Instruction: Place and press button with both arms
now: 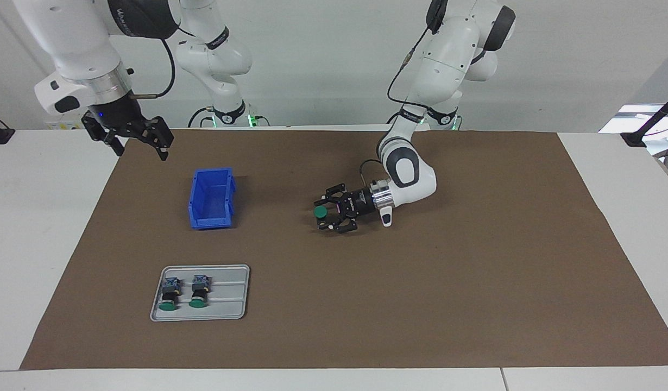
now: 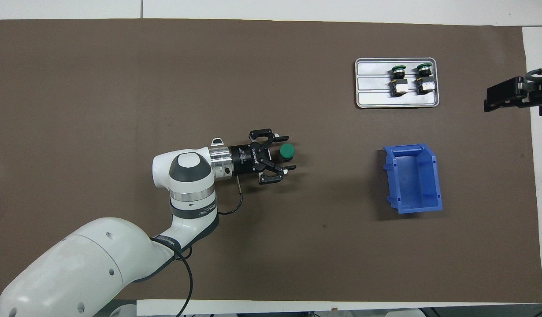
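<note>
One button (image 1: 320,211) (image 2: 287,151) stands with its green cap up on the brown mat, near the table's middle. My left gripper (image 1: 322,215) (image 2: 287,152) lies low and level over the mat, open, one finger on each side of this button and neither pressing it. Two more buttons (image 1: 169,296) (image 1: 199,292) lie on their sides in a grey tray (image 1: 231,296) (image 2: 372,83), farther from the robots, toward the right arm's end. My right gripper (image 1: 141,147) (image 2: 513,94) hangs open and empty, raised over the mat's edge at that end, and waits.
A blue plastic bin (image 1: 212,198) (image 2: 412,178) sits on the mat between the tray and the robots. The brown mat (image 1: 421,304) covers most of the white table. A black cable loops from the left wrist.
</note>
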